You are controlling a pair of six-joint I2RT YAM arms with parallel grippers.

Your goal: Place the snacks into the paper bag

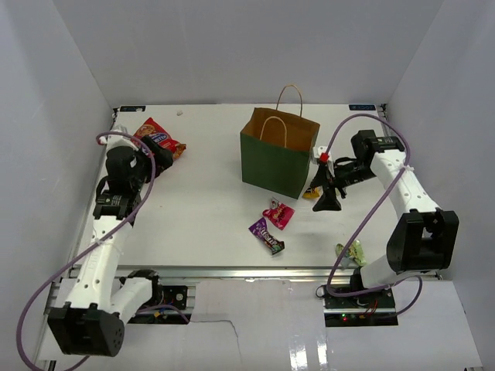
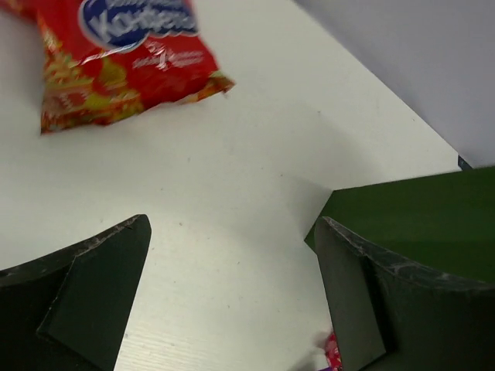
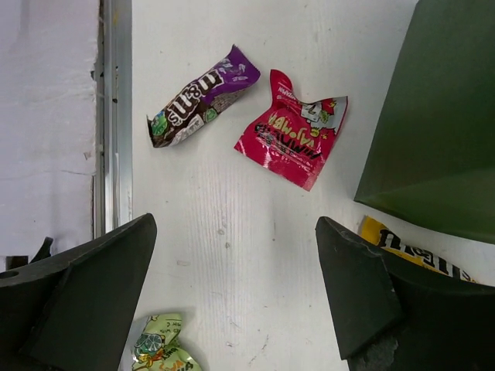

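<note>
White walls stand round my table (image 1: 201, 209). On the left, my left gripper (image 2: 232, 239) hangs wide and empty near the red chip bag (image 2: 124, 62), ready to fit around it. The paper bag (image 1: 274, 162) stands up in the middle, its mouth open so snacks can drop in. The purple packet (image 3: 203, 97) and pink packet (image 3: 298, 135) lie in front of it. My right gripper (image 3: 236, 232) is also wide and empty, beside the bag.

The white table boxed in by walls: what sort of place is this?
Likely a robot test booth: plain white walls enclose the table, a left arm and right arm are bolted at its edge, and a paper bag is set out.
</note>
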